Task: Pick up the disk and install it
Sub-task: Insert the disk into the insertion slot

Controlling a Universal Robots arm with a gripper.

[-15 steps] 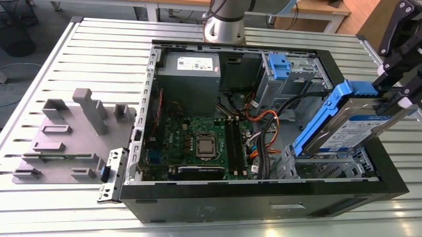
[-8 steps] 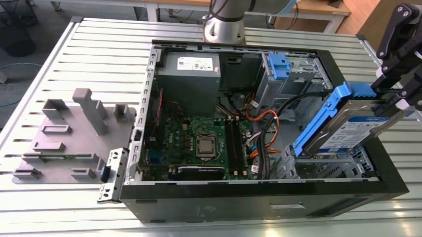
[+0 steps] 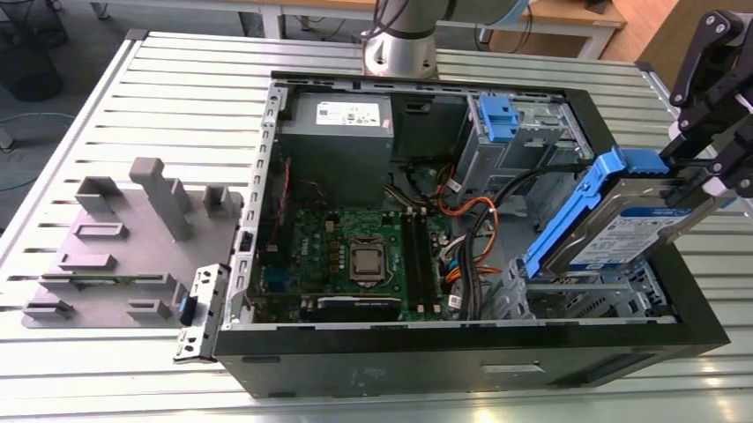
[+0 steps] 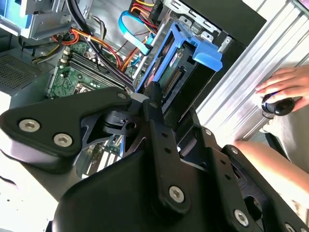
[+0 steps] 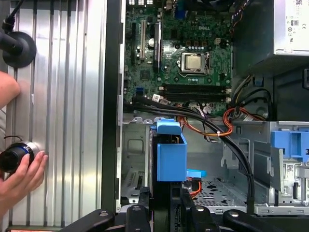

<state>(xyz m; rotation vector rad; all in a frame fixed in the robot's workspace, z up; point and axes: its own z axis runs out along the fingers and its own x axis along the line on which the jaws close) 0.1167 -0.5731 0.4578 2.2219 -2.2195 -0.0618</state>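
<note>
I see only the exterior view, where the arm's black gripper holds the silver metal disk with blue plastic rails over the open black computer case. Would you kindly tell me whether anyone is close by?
Observer: Yes. In both wrist views a person's hand holds a small black round object on the ribbed metal table beside the case.
Operator: Thank you. How does the gripper sit on the disk?
Observer: In the first wrist view the gripper clamps the disk from both sides, at its dark near end.
Operator: And what lies beyond the disk?
Observer: A grey metal bay with a perforated floor.
</note>
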